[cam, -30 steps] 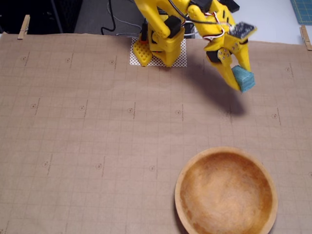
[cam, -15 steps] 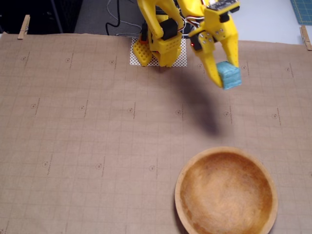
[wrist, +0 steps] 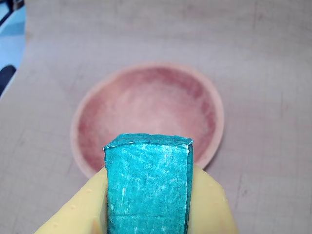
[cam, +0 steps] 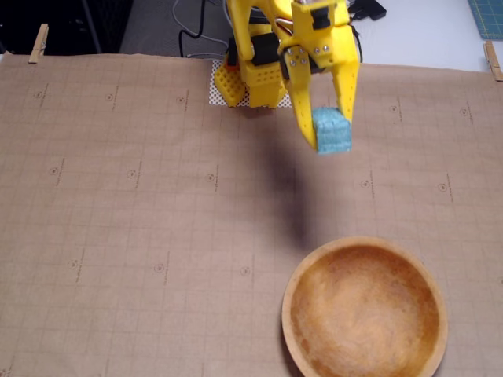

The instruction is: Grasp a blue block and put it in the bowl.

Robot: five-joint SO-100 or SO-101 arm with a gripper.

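Up at the far left edge of the fixed view, a wooden clothespin (cam: 38, 42) pins the brown gridded paper (cam: 141, 220) that covers the counter. Moving right, a patch of white mesh (cam: 218, 86) lies under the base of the yellow arm (cam: 263, 47), with dark cables (cam: 189, 31) trailing away behind it. Right of the base, the fingers (cam: 330, 129) point down toward the paper and are closed on the blue block (cam: 332, 130), one finger (cam: 305, 118) pressed against its left face and the other against its right. The block hangs in the air, clear of the paper, and a soft shadow falls on the sheet below and to the left of it. Farther toward the near right corner sits the bowl (cam: 299, 314), well apart from the block, with nothing inside it. A second clothespin (cam: 492, 60) clips the far right edge.

From the wrist, the block (wrist: 148, 185) fills the lower middle, squeezed between two yellow finger tips (wrist: 83, 209), and the bowl (wrist: 78, 141) lies beyond it on the paper (wrist: 263, 97).
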